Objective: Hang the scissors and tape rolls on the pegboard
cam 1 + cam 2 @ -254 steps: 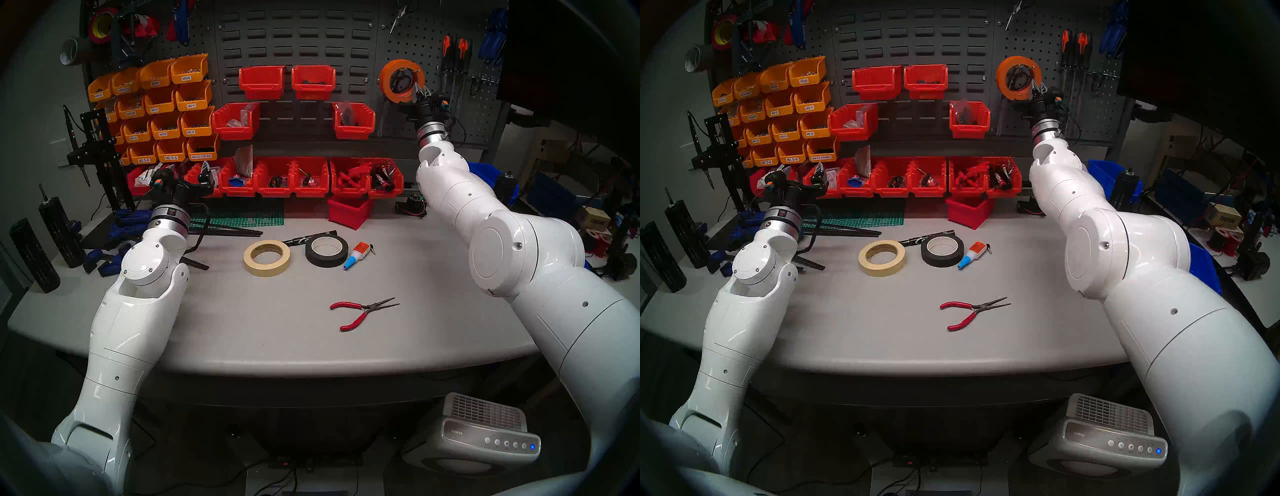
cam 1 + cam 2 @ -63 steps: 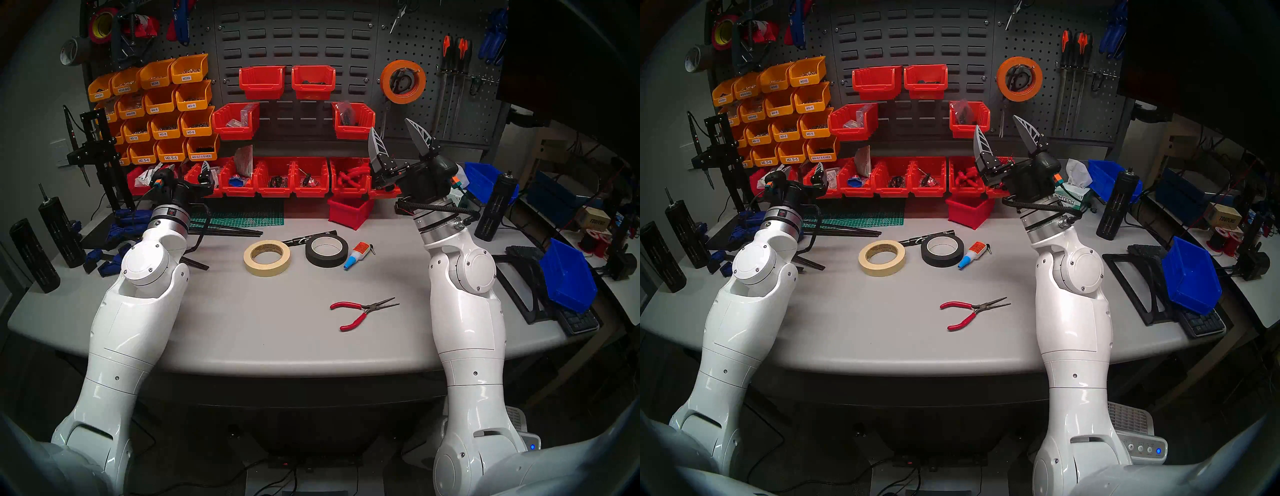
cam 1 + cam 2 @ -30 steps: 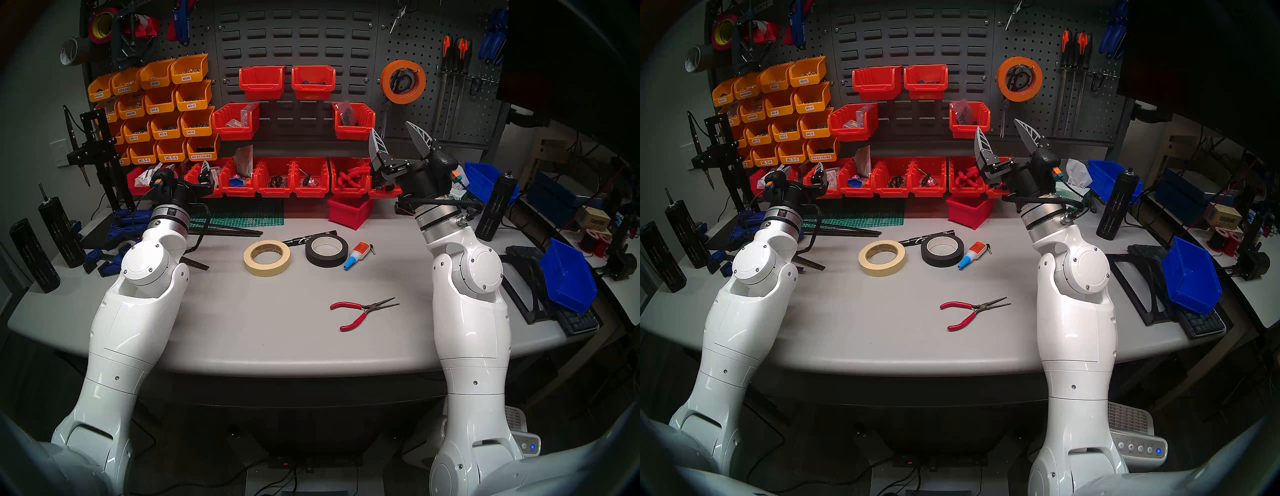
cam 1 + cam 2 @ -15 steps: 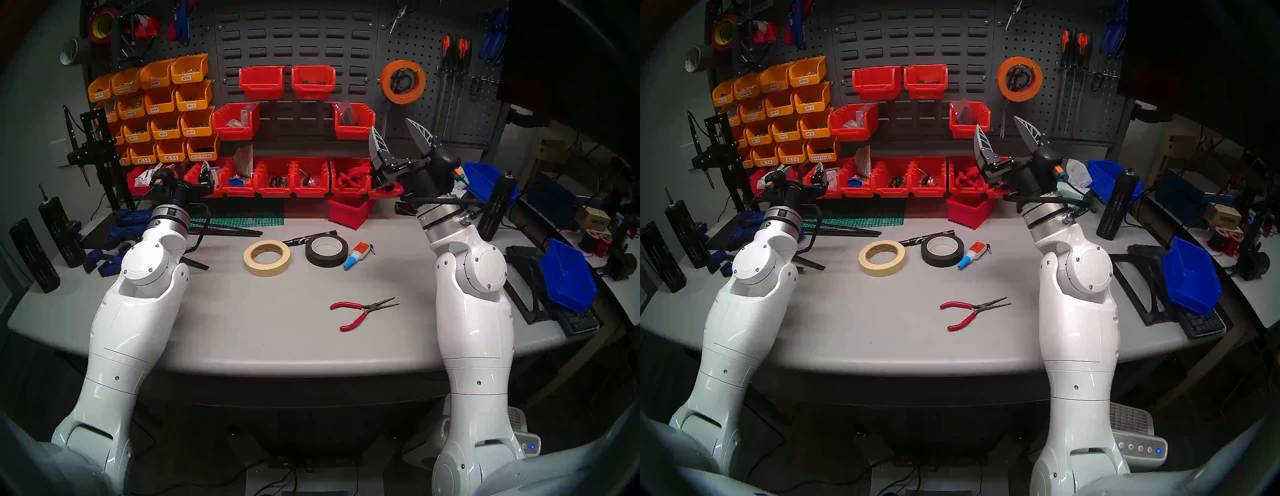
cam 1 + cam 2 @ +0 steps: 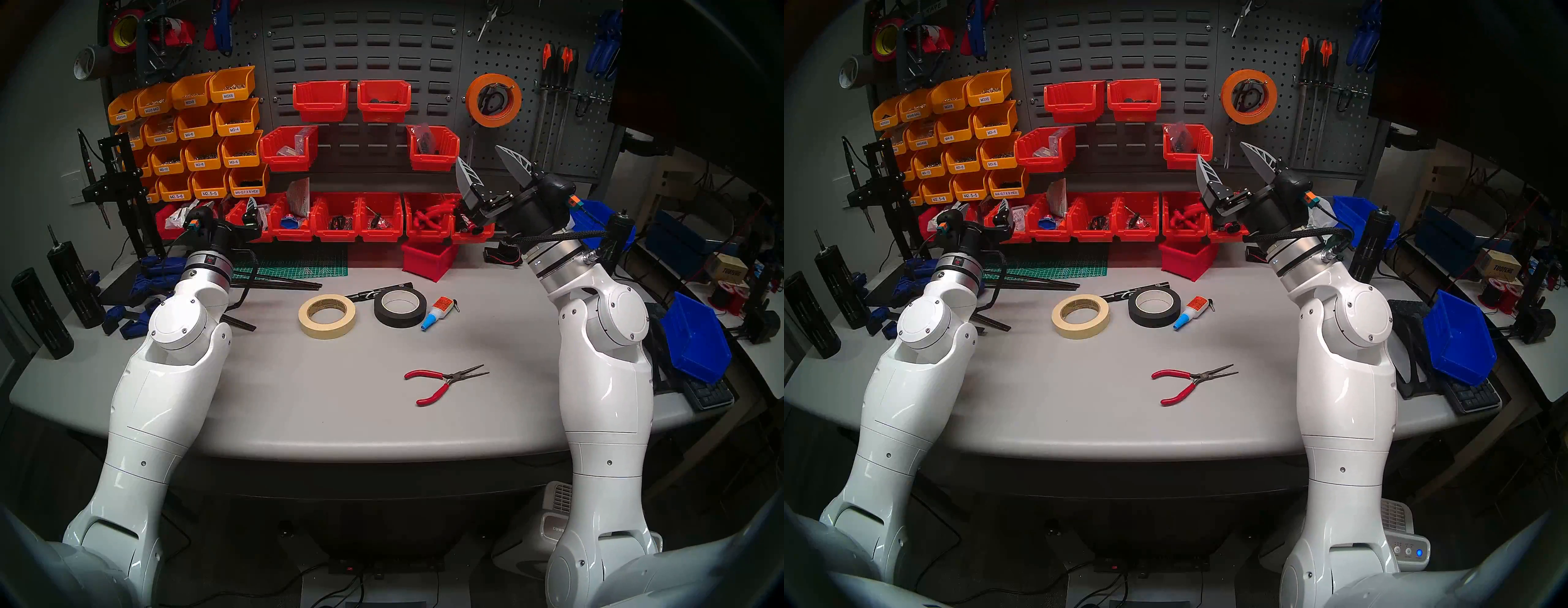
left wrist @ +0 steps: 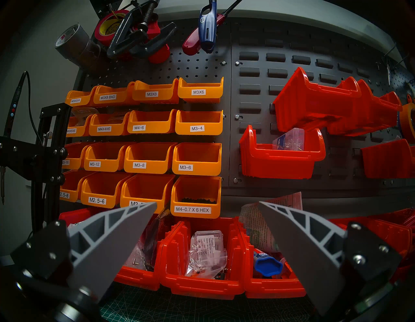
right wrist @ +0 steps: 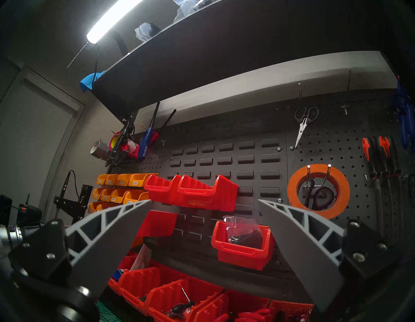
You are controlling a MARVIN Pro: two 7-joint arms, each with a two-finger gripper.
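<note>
Red plastic bins (image 5: 432, 147) line the louvred panel beside the perforated metal pegboard (image 5: 564, 140). The orange tape roll (image 5: 493, 99) hangs on twin hooks, ringing the dark scissors handles (image 7: 318, 197). The cream tape roll (image 5: 326, 316) and black tape roll (image 5: 400, 308) lie flat on the grey table (image 5: 297, 403), needle-nose pliers (image 5: 443, 382) nearer the front. The right gripper (image 5: 488, 163) and left gripper (image 6: 207, 205) both gape, empty.
</note>
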